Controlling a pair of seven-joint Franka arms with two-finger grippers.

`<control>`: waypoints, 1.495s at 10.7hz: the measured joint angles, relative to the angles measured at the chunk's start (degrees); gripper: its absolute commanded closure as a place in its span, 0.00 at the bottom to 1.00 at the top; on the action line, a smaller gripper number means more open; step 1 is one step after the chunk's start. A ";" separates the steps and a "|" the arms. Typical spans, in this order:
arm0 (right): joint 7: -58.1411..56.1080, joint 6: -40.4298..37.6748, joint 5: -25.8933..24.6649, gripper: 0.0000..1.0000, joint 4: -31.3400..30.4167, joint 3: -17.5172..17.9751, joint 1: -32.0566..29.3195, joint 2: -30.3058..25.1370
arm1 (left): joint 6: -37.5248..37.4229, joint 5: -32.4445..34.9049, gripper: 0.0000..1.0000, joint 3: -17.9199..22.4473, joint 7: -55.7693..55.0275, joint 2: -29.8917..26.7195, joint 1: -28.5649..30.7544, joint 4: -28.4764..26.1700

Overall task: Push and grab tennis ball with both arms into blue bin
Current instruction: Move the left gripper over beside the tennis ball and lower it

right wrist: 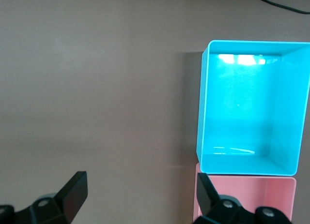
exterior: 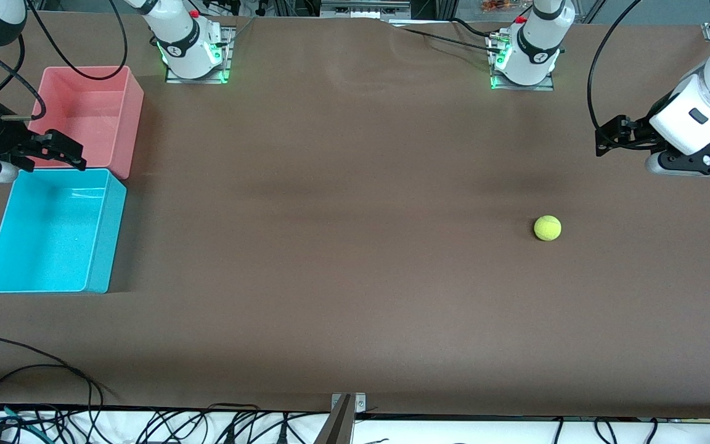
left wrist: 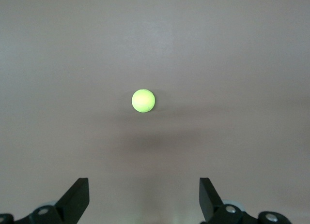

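The tennis ball (exterior: 547, 227) lies on the brown table toward the left arm's end, with nothing touching it. My left gripper (exterior: 604, 140) hangs open and empty above the table, short of the ball. In the left wrist view (left wrist: 144, 197) the ball (left wrist: 143, 100) lies ahead of its spread fingers. The blue bin (exterior: 108, 234) stands empty at the right arm's end. My right gripper (exterior: 71, 154) is open and empty, up over the pink bin's edge where it meets the blue bin. The right wrist view (right wrist: 140, 197) shows the blue bin (right wrist: 199, 112).
A pink bin (exterior: 133, 105) stands against the blue bin, farther from the front camera; it also shows in the right wrist view (right wrist: 252, 200). Black cables (exterior: 53, 370) lie along the table's near edge. A metal bracket (exterior: 342, 419) sits at that edge's middle.
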 measured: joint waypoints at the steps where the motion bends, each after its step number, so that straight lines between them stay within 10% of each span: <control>1: 0.00 0.00 0.00 0.00 -0.01 0.00 0.00 0.00 | 0.00 0.02 0.00 0.19 -0.01 0.30 0.65 -0.02; 14: -0.03 0.06 0.04 0.00 -0.18 -0.79 -0.12 0.41 | 18.17 0.04 0.00 4.28 2.39 2.07 2.76 -13.01; 16: -0.03 0.08 0.05 0.00 -0.18 -0.80 -0.12 0.41 | 19.95 0.04 0.64 4.74 3.25 1.90 2.76 -14.22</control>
